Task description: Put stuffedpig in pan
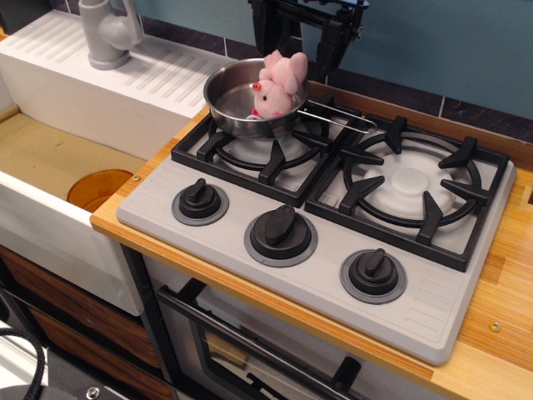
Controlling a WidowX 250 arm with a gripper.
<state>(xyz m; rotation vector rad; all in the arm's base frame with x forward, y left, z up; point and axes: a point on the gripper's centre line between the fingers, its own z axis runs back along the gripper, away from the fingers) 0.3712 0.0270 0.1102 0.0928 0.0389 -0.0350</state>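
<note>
Your end effector (304,37) hung open and empty, upper centre, while the stuffedpig (277,83) leaned on the pan (225,104) rim, so a nudge could have tipped it out.

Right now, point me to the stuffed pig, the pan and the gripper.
stuffedpig (277,83): the only camera view, on its pink body.
pan (226,89): same view, on the bare steel inner wall, left side.
gripper (301,37): same view, midway between its two dark fingers, open behind the pan.
</note>
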